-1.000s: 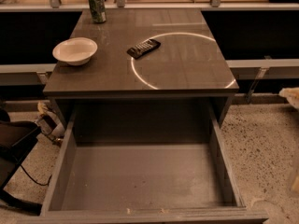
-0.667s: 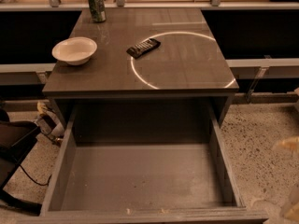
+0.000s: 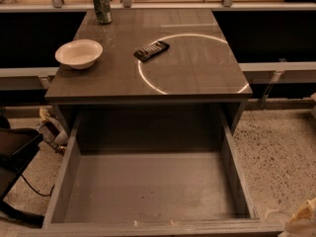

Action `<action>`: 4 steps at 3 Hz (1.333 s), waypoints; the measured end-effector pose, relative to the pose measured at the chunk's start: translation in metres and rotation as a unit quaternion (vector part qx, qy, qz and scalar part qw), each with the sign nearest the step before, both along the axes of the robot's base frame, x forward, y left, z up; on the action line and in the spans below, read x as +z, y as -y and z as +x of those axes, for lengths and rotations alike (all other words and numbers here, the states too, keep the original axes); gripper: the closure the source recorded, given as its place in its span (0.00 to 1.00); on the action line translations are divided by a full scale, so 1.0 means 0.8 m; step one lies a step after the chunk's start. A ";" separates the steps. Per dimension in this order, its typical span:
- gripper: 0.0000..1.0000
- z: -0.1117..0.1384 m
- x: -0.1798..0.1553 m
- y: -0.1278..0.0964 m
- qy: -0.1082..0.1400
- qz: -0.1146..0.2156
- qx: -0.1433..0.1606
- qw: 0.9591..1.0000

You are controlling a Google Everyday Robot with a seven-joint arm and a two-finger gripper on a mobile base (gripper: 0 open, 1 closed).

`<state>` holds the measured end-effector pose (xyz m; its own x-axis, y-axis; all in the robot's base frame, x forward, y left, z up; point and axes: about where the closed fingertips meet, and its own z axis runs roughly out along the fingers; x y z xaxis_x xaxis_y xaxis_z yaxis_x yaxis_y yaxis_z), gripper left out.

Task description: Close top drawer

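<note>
- A deep grey box-shaped top drawer (image 3: 148, 191) stands pulled far out of its cabinet, filling the lower centre of the frame; its front edge runs along the bottom edge and its scuffed grey floor is bare.
- The robot's pale cream gripper (image 3: 302, 222) shows only in part in the lower right corner of the frame, just beside the drawer's front right corner; whether it touches the drawer, and how wide its grasp stands, cannot be told.
- Above the drawer, the glossy grey bench (image 3: 197, 73) occupies the upper centre, a bright curved arc of reflected light on its right half.
- A shallow white round bowl (image 3: 78, 53) sits upright at the bench's left side.
- A black rectangular snack bar (image 3: 151, 51) lies flat and slantwise near the bench's middle, right of the bowl and apart from it.
- A green drink can (image 3: 102, 7) stands upright at the bench's far left corner, in the upper left of the frame.
- Speckled pale stone floor (image 3: 281, 152) shows at the right.
</note>
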<state>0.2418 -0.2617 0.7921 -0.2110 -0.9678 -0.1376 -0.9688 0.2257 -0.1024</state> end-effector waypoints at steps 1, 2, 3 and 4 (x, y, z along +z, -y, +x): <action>0.96 -0.023 -0.002 -0.025 -0.006 0.015 0.037 0.999; 1.00 -0.022 -0.003 -0.025 -0.007 0.017 0.040 0.999; 1.00 -0.022 -0.014 -0.034 -0.011 0.013 0.043 0.999; 1.00 -0.032 -0.047 -0.053 -0.007 -0.006 0.048 0.999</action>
